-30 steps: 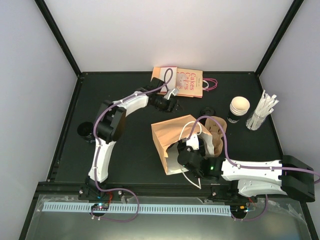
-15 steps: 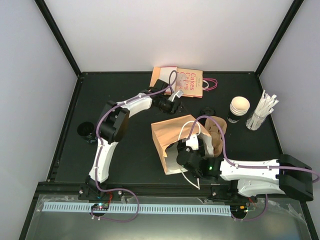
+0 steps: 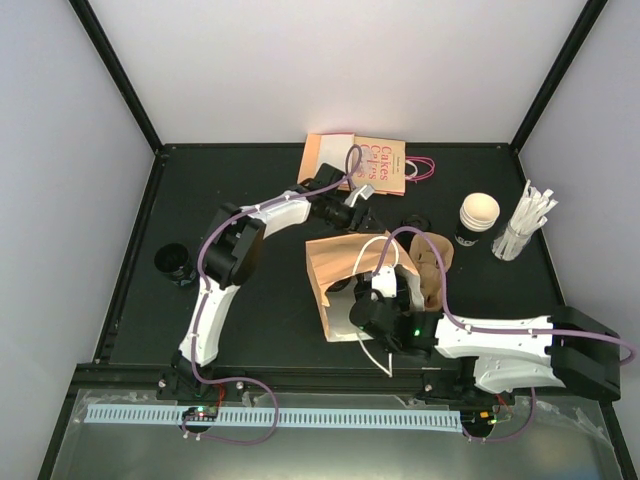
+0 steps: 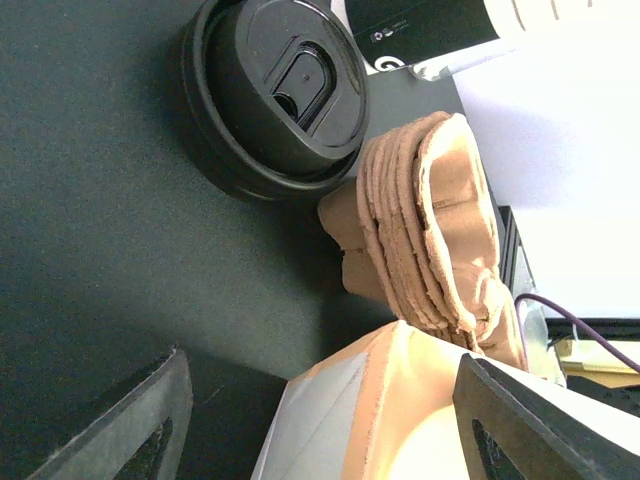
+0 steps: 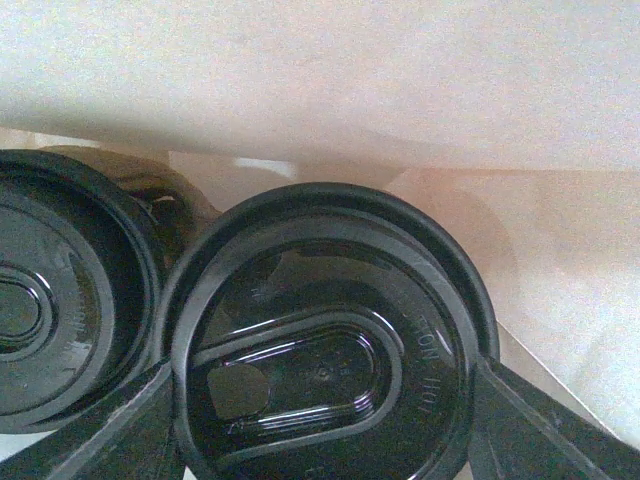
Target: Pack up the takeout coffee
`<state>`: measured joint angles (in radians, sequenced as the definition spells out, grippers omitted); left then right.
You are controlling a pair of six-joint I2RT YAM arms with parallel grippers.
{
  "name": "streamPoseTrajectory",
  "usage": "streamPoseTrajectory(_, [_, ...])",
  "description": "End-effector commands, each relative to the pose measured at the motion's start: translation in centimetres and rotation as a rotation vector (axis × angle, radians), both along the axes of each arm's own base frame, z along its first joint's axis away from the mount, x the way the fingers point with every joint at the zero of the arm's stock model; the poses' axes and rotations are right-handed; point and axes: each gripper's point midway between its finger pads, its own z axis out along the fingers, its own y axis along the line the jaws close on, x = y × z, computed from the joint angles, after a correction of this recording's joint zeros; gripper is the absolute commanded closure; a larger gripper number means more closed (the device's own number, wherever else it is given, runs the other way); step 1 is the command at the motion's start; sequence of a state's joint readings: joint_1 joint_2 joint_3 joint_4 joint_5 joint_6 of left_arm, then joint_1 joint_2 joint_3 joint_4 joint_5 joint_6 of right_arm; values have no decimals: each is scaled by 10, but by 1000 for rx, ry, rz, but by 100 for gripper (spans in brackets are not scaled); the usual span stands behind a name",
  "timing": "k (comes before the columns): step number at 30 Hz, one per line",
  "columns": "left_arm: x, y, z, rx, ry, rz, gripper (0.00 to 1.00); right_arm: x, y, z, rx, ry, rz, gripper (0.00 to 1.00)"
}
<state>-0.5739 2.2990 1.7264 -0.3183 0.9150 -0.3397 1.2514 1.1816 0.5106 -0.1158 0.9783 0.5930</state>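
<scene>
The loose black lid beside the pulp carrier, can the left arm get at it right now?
Probably yes: the left gripper is open and faces the lid across bare table, though the bag rim crowds one side.

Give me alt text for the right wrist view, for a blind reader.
A lidded black cup fills the frame, clamped in the right gripper inside the paper bag. A second black lid sits just left of it.

Both the left arm (image 3: 203, 318) and the right arm (image 3: 500, 340) are built of white shell links joined by bulky black joints. A purple cable (image 3: 446, 290) loops along each. What seems a small green light (image 3: 415, 330) glows on the right arm. The left gripper (image 4: 320, 360) has matte dark-grey fingers (image 4: 150, 425).
</scene>
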Motion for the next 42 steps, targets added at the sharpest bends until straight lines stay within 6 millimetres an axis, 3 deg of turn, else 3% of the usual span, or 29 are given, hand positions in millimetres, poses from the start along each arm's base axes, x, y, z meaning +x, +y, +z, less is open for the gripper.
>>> streamPoseTrajectory(1, [-7,-7,-3,-45,20,-28,26,3,-9,-2,18,18,-23,61])
streamPoseTrajectory(23, [-23,-12,-9,-56,39,-79,34,6,-18,-14,-33,45,-78,61])
streamPoseTrajectory(42, [-33,-14,-6,-51,40,-105,37,9,-13,-28,23,116,-27,61])
